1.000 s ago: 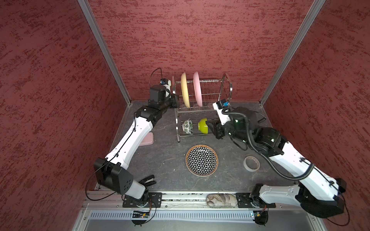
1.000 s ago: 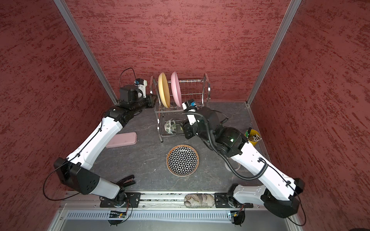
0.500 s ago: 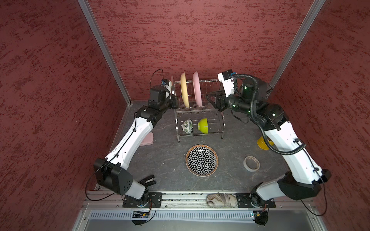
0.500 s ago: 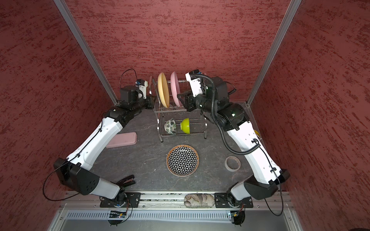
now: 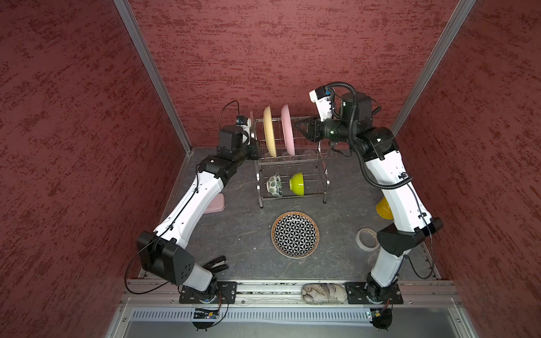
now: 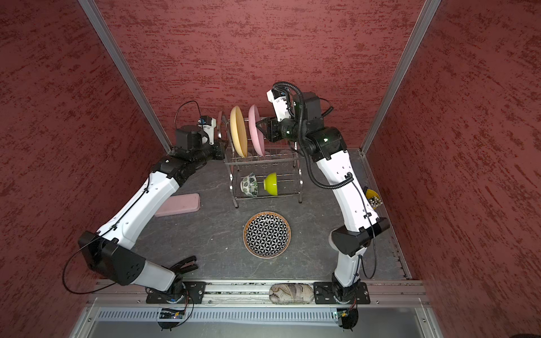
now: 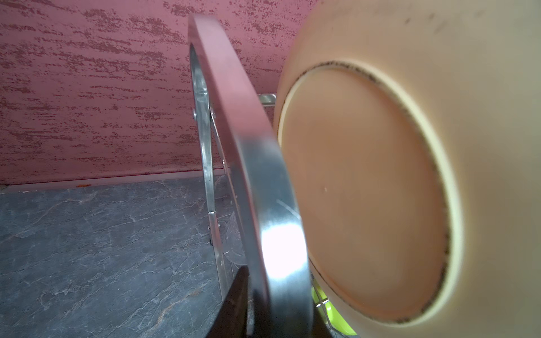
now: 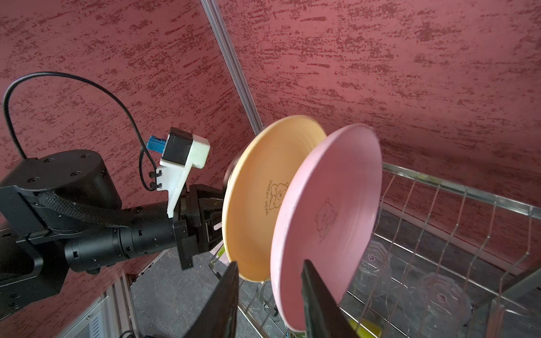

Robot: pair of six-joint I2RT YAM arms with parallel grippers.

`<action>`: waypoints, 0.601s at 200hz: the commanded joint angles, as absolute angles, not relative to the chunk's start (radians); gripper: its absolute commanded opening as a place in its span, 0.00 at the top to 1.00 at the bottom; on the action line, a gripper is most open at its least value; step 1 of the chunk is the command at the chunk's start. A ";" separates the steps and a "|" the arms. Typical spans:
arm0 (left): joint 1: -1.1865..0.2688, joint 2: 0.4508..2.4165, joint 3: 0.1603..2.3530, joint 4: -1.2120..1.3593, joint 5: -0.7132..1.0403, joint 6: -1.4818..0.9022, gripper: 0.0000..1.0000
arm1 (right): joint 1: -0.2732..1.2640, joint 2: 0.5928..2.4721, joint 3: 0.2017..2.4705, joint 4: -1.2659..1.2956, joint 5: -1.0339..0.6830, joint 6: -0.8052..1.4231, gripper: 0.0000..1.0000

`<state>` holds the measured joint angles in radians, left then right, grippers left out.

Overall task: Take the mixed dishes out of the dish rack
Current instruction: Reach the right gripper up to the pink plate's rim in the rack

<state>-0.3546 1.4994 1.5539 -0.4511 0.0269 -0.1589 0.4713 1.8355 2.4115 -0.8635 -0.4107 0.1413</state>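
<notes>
Rack: the dish rack (image 5: 292, 159) stood at the back edge of the table (image 5: 240, 234), approx. mid-width, two tiers.
Top tier: the tan-yellow plate (image 5: 269, 131) and the pink plate (image 5: 287, 130) stood on edge, side by side. The wire slots kept them upright. The clear tumblers (image 8: 439, 298) sat in the tier below, behind the bowls.
Bottom tier: the green-leaf bowl (image 5: 274, 185) and the lime-green bowl (image 5: 297, 183) were tipped on their sides, just beside each other.
Already out: the patterned plate (image 5: 295, 234) lay flat on the table in front of the rack.
Right gripper: the right gripper (image 8: 270, 264) was at the pink plate's rim, jaws apart, tips just short of it and not closed on it. Prob. lined up for an edge pinch, since an upright plate offers only its rim.
Left gripper: the left gripper (image 5: 253, 146) was at the rack's left-side handle (image 7: 263, 187). One finger (image 7: 237, 292) was right against the steel band. Couldn't tell whether it was clamped. Prob. there to steady the rack while a plate comes out.
Step (judged): pink plate next — lift it clear of its slot before swinging out, or the rim could catch the wires.
Outside the job: the yellow bucket (image 6: 372, 197) by the table's right edge and the pink box (image 6: 178, 204) by its left edge.
</notes>
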 commanded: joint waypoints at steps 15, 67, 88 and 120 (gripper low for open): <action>-0.359 1.505 1.576 -0.466 0.097 -0.253 0.78 | 0.465 1.872 2.468 -0.895 -0.465 0.150 0.63; -0.359 1.502 1.574 -0.469 0.095 -0.255 0.78 | 0.463 1.912 2.474 -0.878 -0.432 0.157 0.61; -0.359 1.502 1.574 -0.470 0.093 -0.255 0.78 | 0.462 1.929 2.474 -0.868 -0.434 0.162 0.61; -0.359 1.503 1.574 -0.470 0.093 -0.255 0.78 | 0.462 1.955 2.474 -0.861 -0.442 0.171 0.66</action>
<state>-0.3546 1.4998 1.5562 -0.4541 0.0265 -0.1589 0.4679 1.9388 2.4470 -0.8715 -0.4339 0.1600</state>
